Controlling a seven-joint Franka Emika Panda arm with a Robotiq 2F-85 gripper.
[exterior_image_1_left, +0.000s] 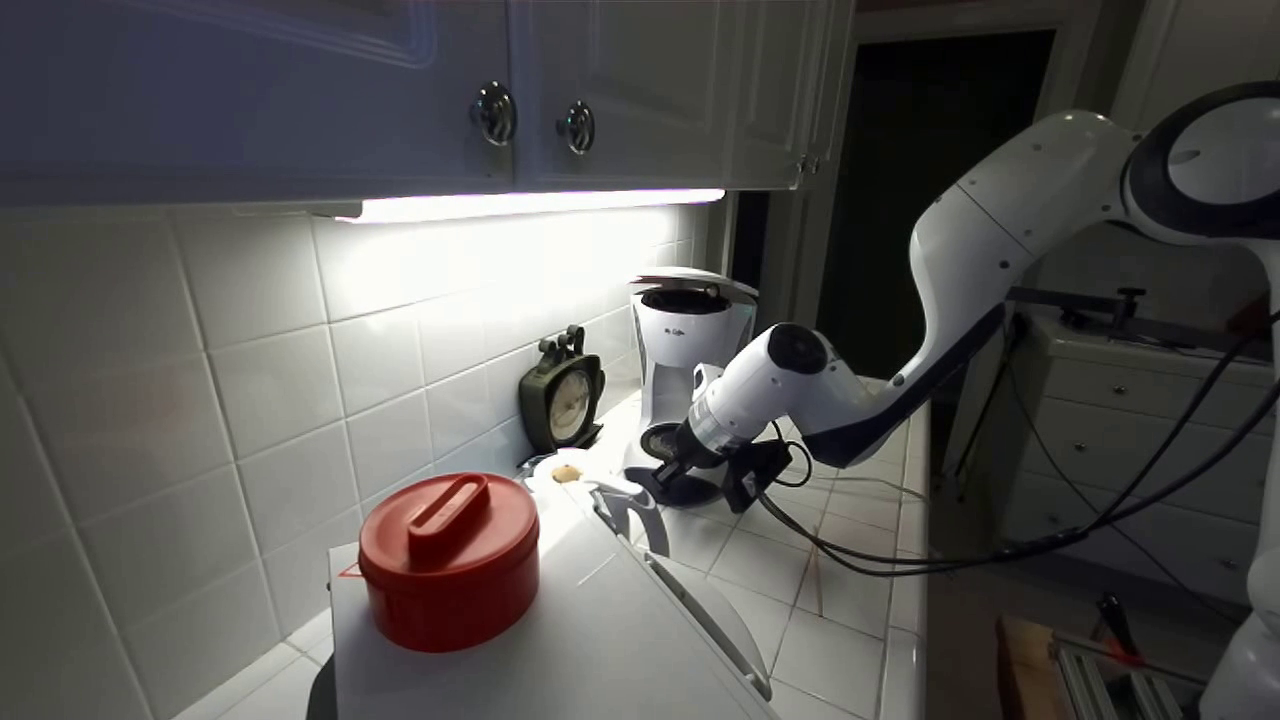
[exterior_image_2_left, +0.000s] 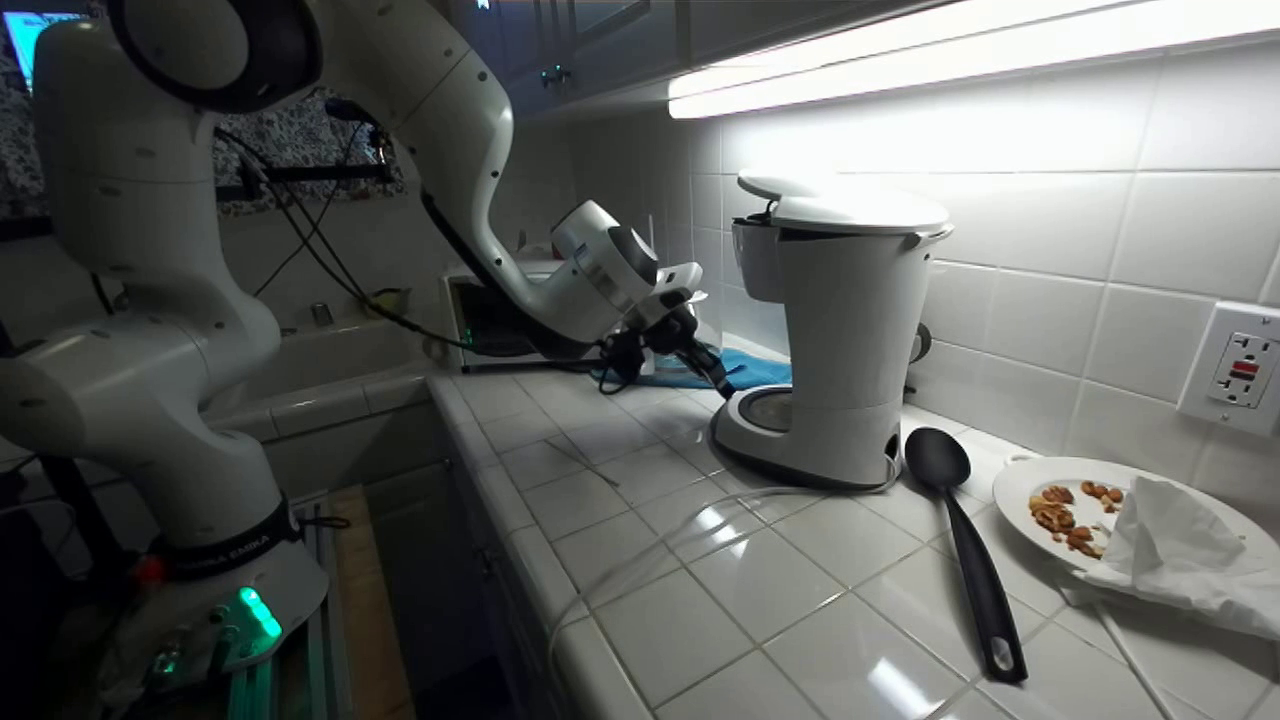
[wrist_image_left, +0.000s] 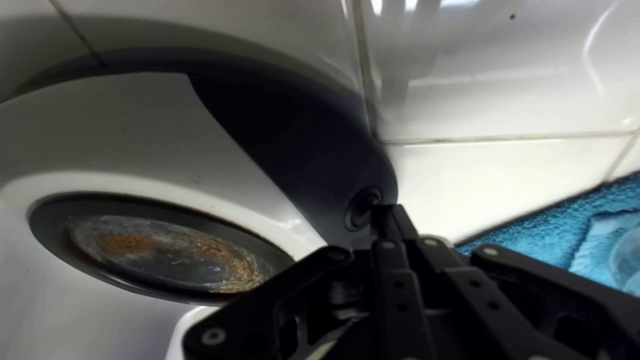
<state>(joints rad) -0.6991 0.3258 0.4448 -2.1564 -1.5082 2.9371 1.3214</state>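
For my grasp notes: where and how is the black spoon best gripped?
Probably the spoon's handle, from above, closing across its narrow width: it is long, slim and lies on the counter, while the bowl end sits near the coffee maker.

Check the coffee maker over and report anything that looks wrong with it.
Two things on the coffee maker look off. Its lid stands ajar, leaving a dark gap beneath instead of closing flat. Its warming plate has brown, rusty-looking patches, perhaps burnt coffee or corrosion.
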